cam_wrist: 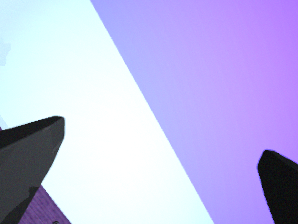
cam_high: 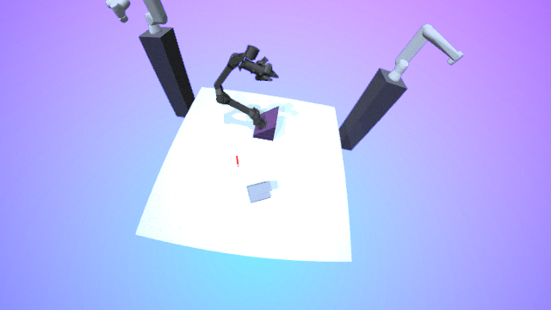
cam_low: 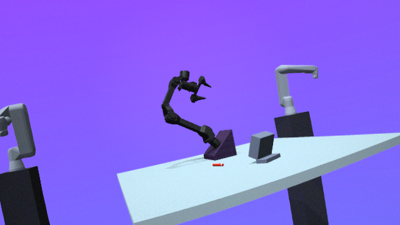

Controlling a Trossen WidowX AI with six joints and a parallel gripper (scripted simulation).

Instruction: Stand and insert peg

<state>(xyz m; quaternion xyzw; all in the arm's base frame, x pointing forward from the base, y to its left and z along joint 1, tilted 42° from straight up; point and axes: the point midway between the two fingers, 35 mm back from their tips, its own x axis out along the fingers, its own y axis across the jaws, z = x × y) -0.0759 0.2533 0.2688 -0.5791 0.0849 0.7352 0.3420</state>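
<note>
The red peg [cam_high: 237, 161] [cam_low: 217, 164] lies flat on the white table [cam_high: 194, 215] [cam_low: 187, 194] [cam_wrist: 100, 96], between my purple base and the grey panel. Its white band is too small to make out clearly. My gripper [cam_high: 275, 76] [cam_low: 207, 92] [cam_wrist: 165, 143] is open wide and empty. It hangs high in the air by my base, far from the peg.
The grey panel [cam_high: 258, 192] [cam_low: 262, 145] on a flat foot stands on the table nearer the front. Two dark pillars [cam_high: 167, 69] [cam_high: 371, 108] with pale grey arms flank the table's back corners. The table edge runs close in the wrist view.
</note>
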